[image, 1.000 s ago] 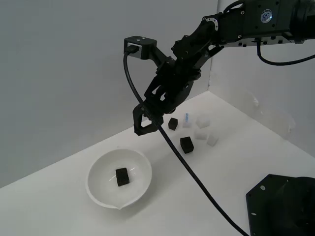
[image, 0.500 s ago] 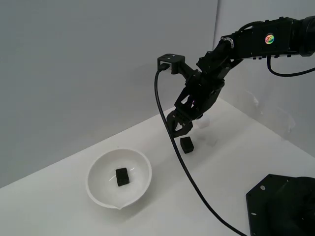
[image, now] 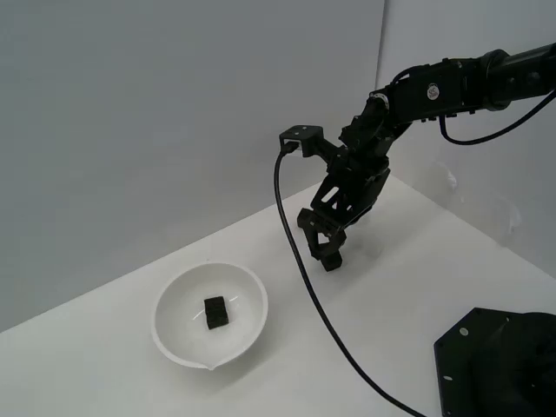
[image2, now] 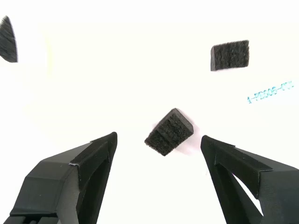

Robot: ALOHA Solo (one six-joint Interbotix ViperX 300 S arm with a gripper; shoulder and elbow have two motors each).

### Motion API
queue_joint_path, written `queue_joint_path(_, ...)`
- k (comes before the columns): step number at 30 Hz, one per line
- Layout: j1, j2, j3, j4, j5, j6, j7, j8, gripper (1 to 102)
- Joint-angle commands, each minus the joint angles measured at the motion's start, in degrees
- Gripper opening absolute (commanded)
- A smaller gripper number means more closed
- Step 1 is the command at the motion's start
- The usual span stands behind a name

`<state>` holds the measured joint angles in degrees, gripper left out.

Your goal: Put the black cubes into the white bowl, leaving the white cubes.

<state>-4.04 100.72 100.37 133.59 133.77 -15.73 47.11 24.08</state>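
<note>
A white table [image: 417,287] stands against grey walls. The white bowl [image: 178,334], the landmark here, holds one black cube [image: 215,312]. Well away from it, the gripper [image2: 159,151] hangs low, jaws apart around a second black cube [image2: 168,132]; a third [image2: 229,55] lies just beyond. The grasp is at hand: lower, close squarely on the cube.

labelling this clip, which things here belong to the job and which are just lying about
job: open gripper; small matte black cube between its fingers; second black cube nearby; third black cube inside the large round glossy white bowl
lying about: white cube with blue print; black cable; black base
</note>
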Motion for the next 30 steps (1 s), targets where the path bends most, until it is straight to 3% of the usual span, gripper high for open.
queue_joint_path(1,-0.70,-0.09,0.35,0.09,-0.35,-0.18,0.70,0.18,100)
queue_joint_path(26,-0.79,-6.68,-6.50,0.09,-0.18,-0.18,-2.99,0.88,100)
queue_joint_path(28,-0.70,-6.77,-6.59,0.18,-0.26,-0.18,-2.99,0.88,96)
queue_joint_path(30,-0.70,-6.77,-6.59,0.09,-0.26,-0.18,-2.99,0.88,82)
